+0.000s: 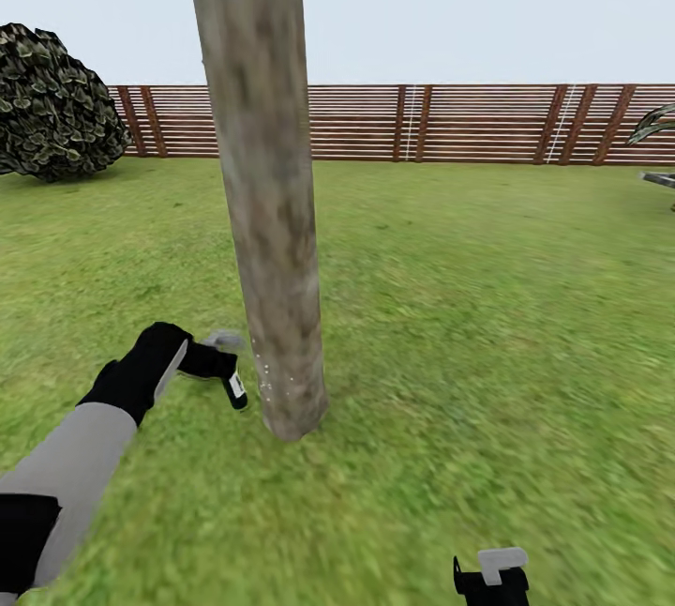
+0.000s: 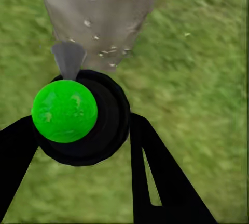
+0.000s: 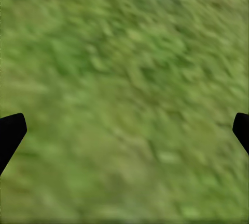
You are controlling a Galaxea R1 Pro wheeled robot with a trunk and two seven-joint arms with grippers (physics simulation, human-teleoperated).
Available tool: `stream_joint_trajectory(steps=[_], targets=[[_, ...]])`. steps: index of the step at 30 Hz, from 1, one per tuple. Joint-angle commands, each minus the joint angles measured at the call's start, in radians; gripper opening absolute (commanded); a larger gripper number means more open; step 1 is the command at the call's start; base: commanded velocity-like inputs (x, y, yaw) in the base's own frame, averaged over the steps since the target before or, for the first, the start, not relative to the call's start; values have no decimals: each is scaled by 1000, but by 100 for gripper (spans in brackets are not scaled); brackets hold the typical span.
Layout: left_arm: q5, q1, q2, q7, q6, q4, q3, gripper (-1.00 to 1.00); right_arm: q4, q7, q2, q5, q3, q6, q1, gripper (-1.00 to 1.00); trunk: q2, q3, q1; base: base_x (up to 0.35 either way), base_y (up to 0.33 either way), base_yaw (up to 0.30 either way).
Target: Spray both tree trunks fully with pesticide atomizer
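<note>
One tree trunk (image 1: pixel 270 231), a thick column of mottled beige-grey bark, rises from the lawn in the middle of the head view. Pale specks dot its base (image 1: pixel 277 381). My left gripper (image 1: pixel 214 365) is shut on the pesticide atomizer (image 1: pixel 225 343), held low just left of the trunk's foot. In the left wrist view the atomizer (image 2: pixel 65 110) is a bright green round shape in a black collar between the fingers (image 2: pixel 155 172), its grey nozzle aimed at the speckled trunk (image 2: pixel 98 11). My right gripper (image 1: pixel 490 578) hangs open over grass, its fingertips (image 3: pixel 10 130) far apart.
A horizontal-slat reddish-brown fence (image 1: pixel 422 123) bounds the lawn (image 1: pixel 487 306) at the back. A round dark shrub (image 1: pixel 52 104) stands at the far left. At the right edge, a grey object (image 1: pixel 661 179) and some drooping leaves (image 1: pixel 656 123) poke into view.
</note>
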Motion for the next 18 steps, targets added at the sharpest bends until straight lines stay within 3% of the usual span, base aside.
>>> stream_joint_trajectory(steps=[1, 2, 3, 4, 6, 13, 18], targets=[[-4, -10, 12, -6, 9, -2, -4, -100, 1, -9, 0, 10, 2, 0, -1, 100, 0, -1, 0, 0, 0, -46], [-5, -13, 23, -6, 11, -3, -5, -100, 1, -9, 0, 10, 2, 0, -1, 100, 0, 0, 0, 0, 0, -110], [-5, -17, 48, -7, 14, -3, -21, -100, 1, -8, 0, 10, 2, 0, -1, 100, 0, 0, 0, 0, 0, -211], [-5, -18, 56, -7, 16, -3, -50, -100, 1, -8, 0, 10, 2, 0, -1, 100, 0, 1, 0, 0, 0, -245], [-2, -19, 47, -8, 17, -5, -112, -100, 1, -9, 0, 10, 2, 0, -1, 100, 0, 2, 0, 0, -87, -130], [4, -18, 45, -8, 19, -5, -126, -100, 1, -9, 1, 10, 2, 0, -1, 100, 0, 2, 0, -15, -252, -7], [-1, -17, 50, -8, 19, -5, -125, -100, 1, -9, 0, 10, 2, 0, -1, 100, 0, 2, 0, -238, -208, 0]])
